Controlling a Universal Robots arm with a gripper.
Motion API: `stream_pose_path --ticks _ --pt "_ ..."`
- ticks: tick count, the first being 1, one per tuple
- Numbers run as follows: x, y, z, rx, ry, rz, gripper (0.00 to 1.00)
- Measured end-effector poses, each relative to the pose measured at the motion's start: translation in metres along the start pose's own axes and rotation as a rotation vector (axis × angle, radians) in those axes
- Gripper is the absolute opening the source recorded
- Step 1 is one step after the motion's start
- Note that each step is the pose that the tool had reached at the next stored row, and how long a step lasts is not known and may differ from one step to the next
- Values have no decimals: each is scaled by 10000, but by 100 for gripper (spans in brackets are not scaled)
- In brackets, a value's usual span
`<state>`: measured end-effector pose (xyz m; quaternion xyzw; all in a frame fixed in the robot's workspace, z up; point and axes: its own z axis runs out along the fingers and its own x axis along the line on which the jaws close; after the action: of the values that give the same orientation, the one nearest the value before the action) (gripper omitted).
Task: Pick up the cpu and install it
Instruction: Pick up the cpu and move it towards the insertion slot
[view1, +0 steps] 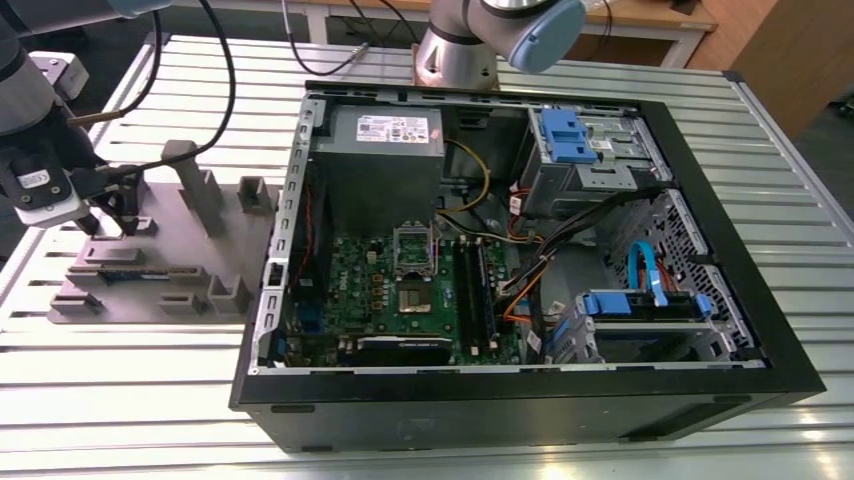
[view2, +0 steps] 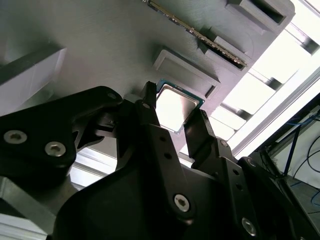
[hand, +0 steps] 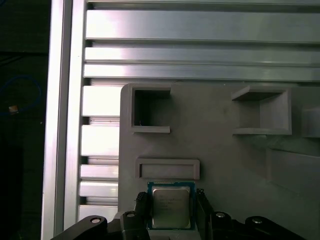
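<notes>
The cpu (hand: 171, 207), a small square chip with a shiny silver top and a thin teal rim, lies flat in a shallow recess of the mauve-grey plastic tray (hand: 220, 155). In both wrist views my gripper (hand: 172, 202) straddles it, one black finger against each side edge, the chip resting on the tray. The second wrist view has the cpu (view2: 172, 107) bright between the two fingertips of the gripper (view2: 174, 107). In the exterior view the gripper (view1: 118, 222) is down on the tray (view1: 174, 270) at the exterior view's left, well away from the motherboard socket (view1: 412, 290).
The open computer case (view1: 534, 400) lies on the slatted metal table (view1: 120, 400), to the exterior view's right of the tray. Upright blocks (view1: 200, 185) rise from the tray near the gripper. Cables, a power supply (view1: 380, 140) and blue drive brackets (view1: 567, 135) crowd the case.
</notes>
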<state>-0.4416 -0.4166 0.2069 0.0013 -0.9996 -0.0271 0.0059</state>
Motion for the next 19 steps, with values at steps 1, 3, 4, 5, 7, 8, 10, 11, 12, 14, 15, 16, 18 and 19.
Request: stream_pose_path --ticks 1,3,4,5,7,8,10,11,12,14,15,16,18,19 --pt "0 0 0 1 -1 6 47" --pt "0 0 -1 3 -1 16 47" --pt "0 0 -1 4 -1 21 47" --pt "0 0 -1 5 -2 26 47" --pt "0 0 -1 6 -2 36 47" --pt "0 0 -1 19 -4 84 47" --pt "0 0 -3 32 -7 135 47" --pt "0 0 -5 31 -8 136 47" --pt "0 1 -9 32 -6 138 47" --pt "0 1 -16 33 -8 142 47" --pt "0 1 -18 34 -9 146 47" --pt "0 1 -20 36 -9 149 47" --pt "0 1 -25 43 -8 155 47" --pt "0 1 -26 45 -10 157 47"
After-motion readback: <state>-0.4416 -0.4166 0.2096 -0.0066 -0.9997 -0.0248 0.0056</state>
